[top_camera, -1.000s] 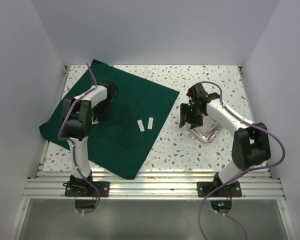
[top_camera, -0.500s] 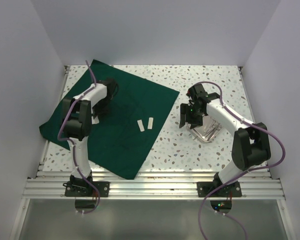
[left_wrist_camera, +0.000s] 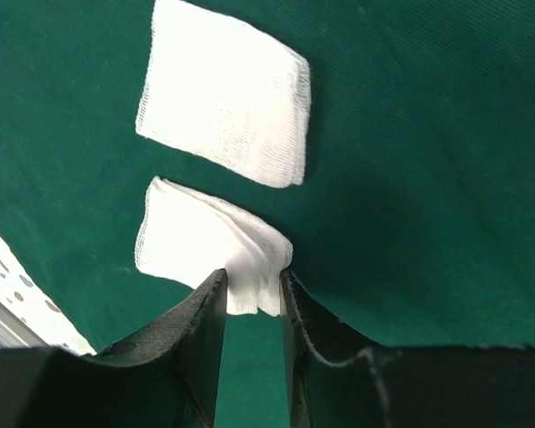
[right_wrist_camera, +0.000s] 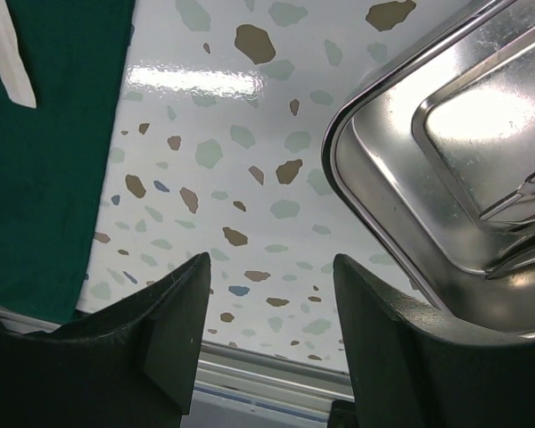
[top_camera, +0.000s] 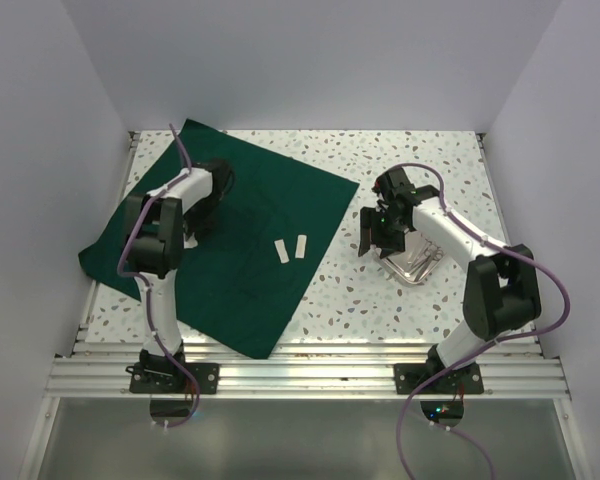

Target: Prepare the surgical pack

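Note:
The dark green cloth (top_camera: 250, 240) lies spread flat on the left of the table. Two white strips (top_camera: 291, 249) lie on it near its right edge. My left gripper (top_camera: 192, 232) is down on the cloth's left part. In the left wrist view it (left_wrist_camera: 252, 290) is shut on the near edge of a white gauze pad (left_wrist_camera: 201, 241). A second gauze pad (left_wrist_camera: 223, 116) lies flat just beyond. My right gripper (top_camera: 373, 240) is open and empty, hovering over bare table (right_wrist_camera: 250, 178) between the cloth and the steel tray (top_camera: 412, 262). The tray (right_wrist_camera: 446, 134) holds steel instruments (right_wrist_camera: 517, 201).
The cloth's edge (right_wrist_camera: 45, 160) and one strip (right_wrist_camera: 9, 53) show at the left of the right wrist view. White walls close the table on three sides. An aluminium rail (top_camera: 300, 375) runs along the near edge.
The left wrist has shifted slightly over the cloth. The right arm has not moved.

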`<action>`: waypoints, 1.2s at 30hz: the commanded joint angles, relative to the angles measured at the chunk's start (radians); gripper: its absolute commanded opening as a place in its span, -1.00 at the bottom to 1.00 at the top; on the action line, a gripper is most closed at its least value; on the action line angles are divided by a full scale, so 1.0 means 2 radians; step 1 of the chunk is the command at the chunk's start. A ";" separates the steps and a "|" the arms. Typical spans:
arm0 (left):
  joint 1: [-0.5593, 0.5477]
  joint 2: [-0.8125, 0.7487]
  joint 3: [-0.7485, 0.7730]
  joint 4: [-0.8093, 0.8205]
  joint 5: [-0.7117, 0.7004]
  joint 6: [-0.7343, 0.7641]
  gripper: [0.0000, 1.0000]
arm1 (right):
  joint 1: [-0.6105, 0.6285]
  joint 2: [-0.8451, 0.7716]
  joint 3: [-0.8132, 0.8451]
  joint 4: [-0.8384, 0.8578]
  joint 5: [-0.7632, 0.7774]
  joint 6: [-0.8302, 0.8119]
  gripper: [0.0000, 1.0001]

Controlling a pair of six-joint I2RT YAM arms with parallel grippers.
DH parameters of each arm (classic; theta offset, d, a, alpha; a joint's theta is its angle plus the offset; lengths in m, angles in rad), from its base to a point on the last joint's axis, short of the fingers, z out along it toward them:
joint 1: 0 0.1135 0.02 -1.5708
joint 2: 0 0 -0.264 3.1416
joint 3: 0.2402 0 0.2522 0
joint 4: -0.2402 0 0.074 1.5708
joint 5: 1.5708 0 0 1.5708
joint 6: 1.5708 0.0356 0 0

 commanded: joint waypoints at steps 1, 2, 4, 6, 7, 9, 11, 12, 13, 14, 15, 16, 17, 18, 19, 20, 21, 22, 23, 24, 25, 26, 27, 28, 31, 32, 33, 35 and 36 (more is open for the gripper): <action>0.016 0.001 0.004 0.019 0.000 0.006 -0.35 | 0.000 0.004 0.002 0.010 -0.013 -0.007 0.23; 0.017 -0.001 0.000 0.023 0.001 0.007 -0.38 | 0.000 0.006 0.002 0.010 -0.013 -0.008 0.23; 0.016 -0.003 -0.002 0.029 0.006 0.011 -0.45 | 0.000 0.006 0.002 0.010 -0.013 -0.008 0.23; 0.016 -0.003 -0.005 0.032 0.011 0.011 -0.55 | -0.001 0.007 0.002 0.011 -0.014 -0.008 0.22; 0.016 -0.003 -0.004 0.033 0.012 0.011 -0.59 | 0.000 0.007 0.002 0.010 -0.014 -0.008 0.22; 0.016 -0.003 -0.004 0.035 0.016 0.012 -0.71 | -0.001 0.007 0.004 0.008 -0.013 -0.008 0.22; 0.016 -0.005 -0.004 0.036 0.019 0.012 -0.88 | 0.000 0.007 0.005 0.008 -0.010 -0.008 0.23; 0.016 -0.009 -0.003 0.034 0.020 0.014 -0.94 | 0.000 0.007 0.006 0.008 -0.009 -0.008 0.23; 0.016 -0.012 -0.002 0.033 0.023 0.014 -1.00 | 0.000 0.007 0.008 0.007 -0.009 -0.010 0.23; 0.016 -0.015 -0.001 0.031 0.023 0.014 -1.00 | 0.000 0.007 0.011 0.007 -0.012 -0.011 0.23; 0.016 -0.024 0.001 0.026 0.024 0.014 -1.00 | 0.000 0.007 0.012 0.007 -0.016 -0.015 0.22; 0.016 -0.028 0.007 0.023 0.027 0.014 -1.00 | -0.001 0.008 0.015 0.007 -0.022 -0.017 0.23; 0.016 -0.034 0.012 0.019 0.037 0.013 -1.00 | 0.000 0.007 0.018 0.006 -0.038 -0.020 0.23; 0.016 -0.046 0.016 0.008 0.044 0.009 -1.00 | 0.001 0.007 0.020 0.008 -0.045 -0.026 0.24; 0.017 -0.054 0.026 0.002 0.053 0.005 -1.00 | 0.002 0.004 0.025 0.011 -0.056 -0.030 0.25; 0.016 -0.072 0.031 -0.003 0.074 -0.002 -1.00 | 0.004 0.002 0.028 0.014 -0.065 -0.036 0.31; 0.016 -0.081 0.035 -0.013 0.085 -0.008 -1.00 | 0.014 0.001 0.030 0.016 -0.069 -0.040 0.32; 0.016 -0.092 0.041 -0.017 0.096 -0.013 -1.00 | 0.019 -0.001 0.034 0.019 -0.075 -0.043 0.34; 0.016 -0.109 0.044 -0.026 0.123 -0.027 -1.00 | 0.030 -0.004 0.038 0.022 -0.085 -0.049 0.35; 0.016 -0.118 0.049 -0.031 0.138 -0.033 -1.00 | 0.037 -0.005 0.044 0.025 -0.088 -0.052 0.36; 0.016 -0.126 0.051 -0.036 0.153 -0.040 -1.00 | 0.042 -0.006 0.048 0.026 -0.093 -0.055 0.37; 0.016 -0.144 0.051 -0.042 0.186 -0.055 -1.00 | 0.053 -0.009 0.050 0.031 -0.099 -0.059 0.38; 0.016 -0.153 0.047 -0.042 0.205 -0.062 -1.00 | 0.060 -0.013 0.052 0.035 -0.108 -0.060 0.39; 0.016 -0.163 0.045 -0.041 0.224 -0.069 -1.00 | 0.065 -0.017 0.054 0.042 -0.112 -0.060 0.41; 0.016 -0.210 0.018 -0.025 0.305 -0.101 -1.00 | 0.092 -0.039 0.061 0.076 -0.119 -0.061 0.59; 0.016 -0.235 0.011 -0.017 0.340 -0.119 -1.00 | 0.109 -0.042 0.065 0.091 -0.120 -0.063 0.65; 0.016 -0.246 -0.005 -0.015 0.356 -0.127 -1.00 | 0.117 -0.043 0.070 0.099 -0.118 -0.063 0.67; 0.016 -0.282 -0.019 -0.006 0.400 -0.154 -1.00 | 0.144 -0.042 0.086 0.120 -0.112 -0.064 0.70; 0.016 -0.294 -0.039 -0.001 0.414 -0.165 -1.00 | 0.154 -0.045 0.089 0.132 -0.107 -0.064 0.72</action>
